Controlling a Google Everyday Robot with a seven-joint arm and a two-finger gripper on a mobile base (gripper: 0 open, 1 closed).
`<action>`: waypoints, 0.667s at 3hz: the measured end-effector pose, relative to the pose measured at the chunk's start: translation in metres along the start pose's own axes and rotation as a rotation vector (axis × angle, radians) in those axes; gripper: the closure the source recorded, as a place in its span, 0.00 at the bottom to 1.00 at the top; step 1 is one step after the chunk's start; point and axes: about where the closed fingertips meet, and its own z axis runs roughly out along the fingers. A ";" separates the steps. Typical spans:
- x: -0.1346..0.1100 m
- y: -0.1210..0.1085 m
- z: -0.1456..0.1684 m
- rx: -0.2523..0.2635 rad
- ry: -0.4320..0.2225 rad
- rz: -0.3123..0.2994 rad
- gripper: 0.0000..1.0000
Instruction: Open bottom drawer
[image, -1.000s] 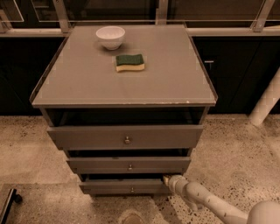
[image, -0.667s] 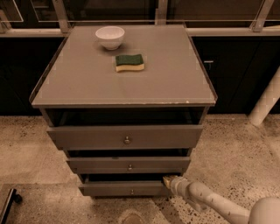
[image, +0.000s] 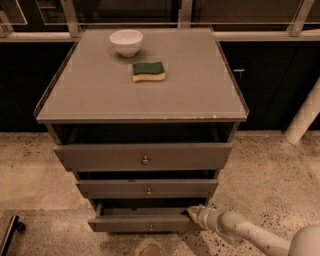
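Where the cabinet meets the speckled floor, the bottom drawer (image: 135, 223) stands a little way out, below the tabletop's near edge, with a dark gap behind its front. At the drawer's right end, under the tabletop's near right corner, the tool (image: 195, 214) is against the top rim of the drawer front. Whether it is apart, together or clamped on that rim cannot be told. On the tabletop (image: 100, 95), a white bowl (image: 126, 42) sits near the far edge, left of the middle. A green-and-yellow sponge (image: 148, 71) lies near it, toward the middle.
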 end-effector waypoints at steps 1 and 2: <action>0.004 0.004 -0.004 -0.026 0.011 -0.015 1.00; 0.015 0.015 -0.014 -0.085 0.037 -0.037 1.00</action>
